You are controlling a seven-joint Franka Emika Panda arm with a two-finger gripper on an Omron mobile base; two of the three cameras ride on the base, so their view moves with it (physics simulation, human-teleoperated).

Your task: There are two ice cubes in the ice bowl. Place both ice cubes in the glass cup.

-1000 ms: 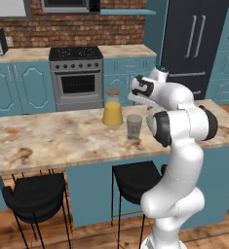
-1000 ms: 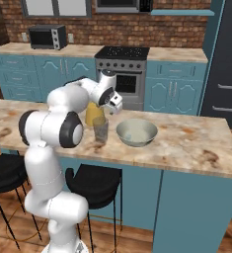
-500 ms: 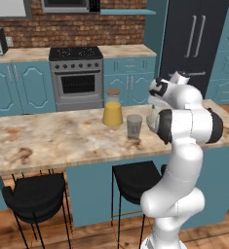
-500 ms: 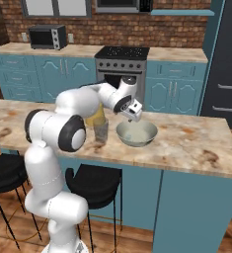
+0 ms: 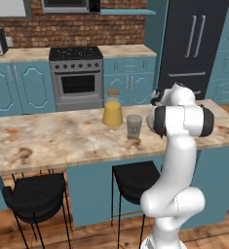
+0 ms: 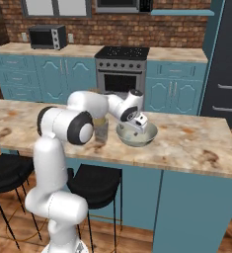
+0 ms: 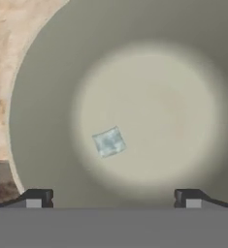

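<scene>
Swung across from beside the glass cup (image 6: 101, 131) a second ago to over the ice bowl (image 6: 150, 134), with the gripper (image 6: 137, 124) now pointing down into it. Judged as partway through: just one ice cube (image 7: 108, 142) visible on the bowl's pale floor, so the other is probably already delivered, though the tumbler's contents cannot be made out through its grey wall. Left to do, on that reading: pick this cube, carry it over, drop it in the cup. Jaws spread wide and holding nothing, with both dark fingertips (image 7: 35, 198) apart at the lower edge of the hand view. Between the jaws but ahead of them, the cube, nearer the left tip than the right and lying slightly rotated to the jaw line; no contact yet. Bowl rim curving past outside the left tip, with marbled counter (image 7: 8, 58) beyond it. Arm folded, upper links reaching forward over the counter edge, wrist bent downward above the bowl. Glass cup upright, off to the side of the gripper, close beside the bowl, with the yellow jar (image 5: 112, 110) just behind it.
</scene>
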